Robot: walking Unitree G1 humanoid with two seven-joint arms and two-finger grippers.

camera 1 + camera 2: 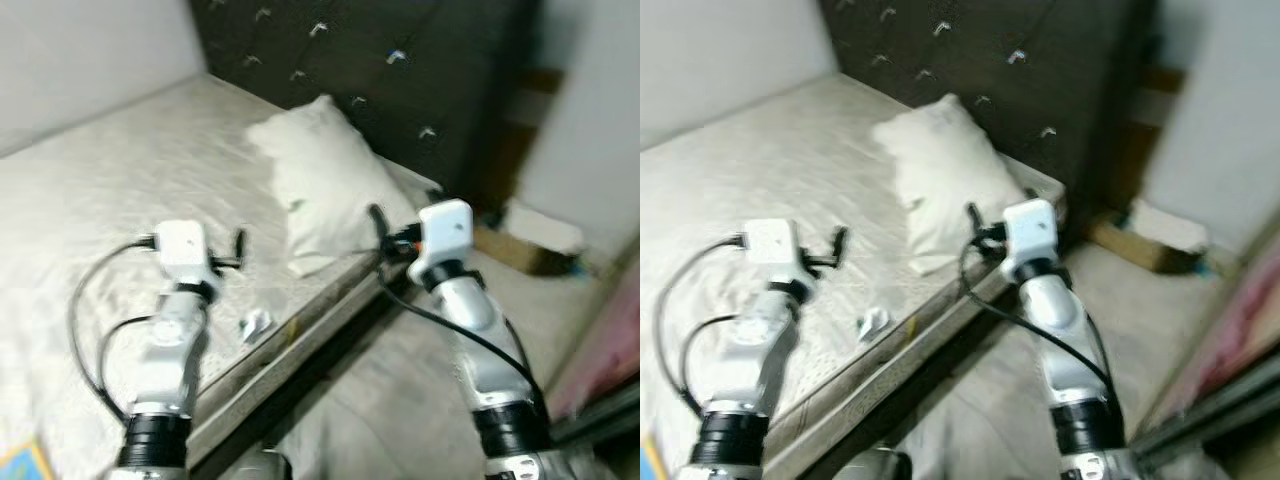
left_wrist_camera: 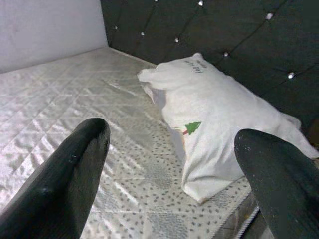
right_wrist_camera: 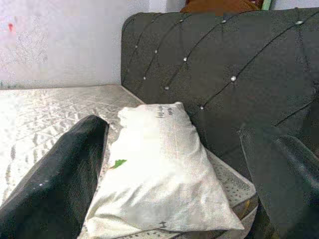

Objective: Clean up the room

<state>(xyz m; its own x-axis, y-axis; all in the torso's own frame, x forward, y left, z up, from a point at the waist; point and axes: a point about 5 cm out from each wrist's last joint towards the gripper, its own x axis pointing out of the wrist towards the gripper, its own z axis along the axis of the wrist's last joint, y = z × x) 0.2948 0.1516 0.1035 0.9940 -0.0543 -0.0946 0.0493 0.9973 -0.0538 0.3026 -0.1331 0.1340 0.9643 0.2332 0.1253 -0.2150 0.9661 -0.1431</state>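
**Bedside tidy barely begun as both arms reach toward the bed**

From my remote seat, I have the left gripper (image 1: 240,250) raised over the quilted mattress (image 1: 90,200), its two black fingers (image 2: 65,179) spread wide with nothing between them. Just to the right of it and nearer to me, near the mattress edge, lies a small crumpled scrap (image 1: 255,323), pale and too blurred for me to identify; I judge it the likeliest piece of litter to collect. Further right, a white pillow (image 1: 330,180) rests askew against the dark tufted headboard (image 1: 400,80), one corner reaching the bed's edge. My right gripper (image 1: 378,235) hovers beside that corner, and its wrist camera shows its fingers (image 3: 55,184) also well apart and holding nothing. Beyond the bed, on the floor near the wall, sits a flat cardboard box (image 1: 515,250) with something pale on top. By my reading nothing has yet been picked up: scrap, pillow and floor clutter all remain to be dealt with.
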